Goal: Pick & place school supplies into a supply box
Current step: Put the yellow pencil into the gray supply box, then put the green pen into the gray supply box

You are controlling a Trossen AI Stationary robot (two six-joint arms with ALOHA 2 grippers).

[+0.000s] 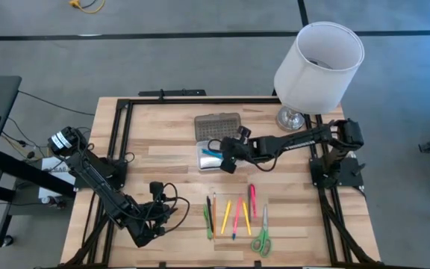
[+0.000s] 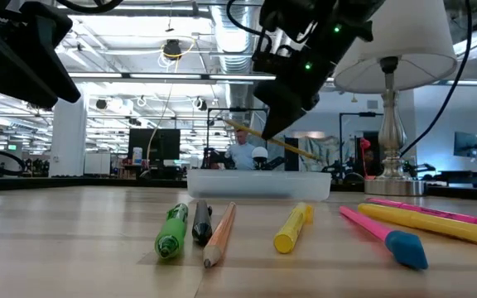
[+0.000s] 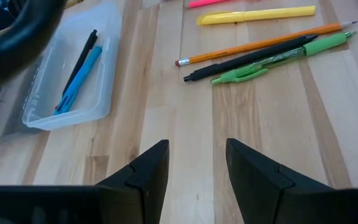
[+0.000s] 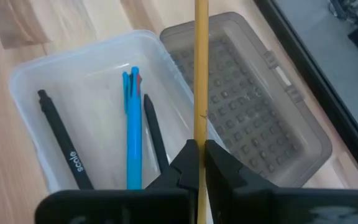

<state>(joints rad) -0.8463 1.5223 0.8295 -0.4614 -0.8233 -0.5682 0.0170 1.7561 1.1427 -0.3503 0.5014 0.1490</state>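
A yellow pencil [image 4: 200, 74] is pinched between the closed fingers of the right gripper [image 4: 199, 163], held above the open supply box [image 4: 27, 81]. A blue pen [image 4: 133, 124] and two dark pens [image 4: 61, 143] are seen lying inside the box. The left gripper [image 3: 197, 165] is held spread and empty over the desk [image 3: 185, 106], near the remaining pens [image 1: 234, 213] and green scissors [image 1: 262, 240].
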